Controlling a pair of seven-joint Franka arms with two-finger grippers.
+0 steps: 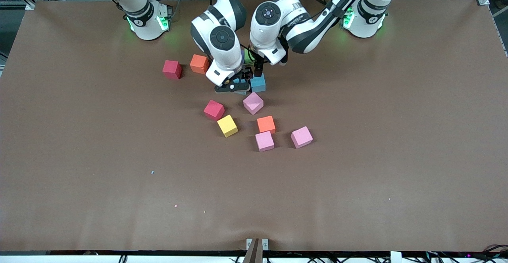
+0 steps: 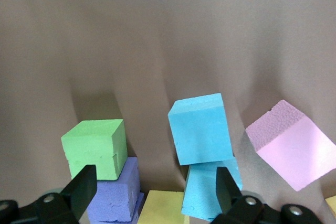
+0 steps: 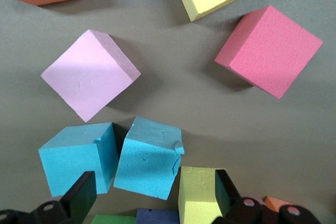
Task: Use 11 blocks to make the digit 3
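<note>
Hovering with fingers spread and empty, the left gripper (image 1: 258, 73) and right gripper (image 1: 237, 84) are hanging over the blue blocks (image 1: 258, 83) mid-table. Pink (image 1: 253, 103), red (image 1: 214, 109), yellow (image 1: 227, 125) and orange (image 1: 266, 124) blocks are lying scattered nearer the front camera.

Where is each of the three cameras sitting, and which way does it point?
Front view: high across the table, facing both arms' bases; left gripper and right gripper hang open over the blocks.
Left wrist view: on that wrist, looking down at a green block.
Right wrist view: likewise.
Both wrist views share the blue block.
</note>
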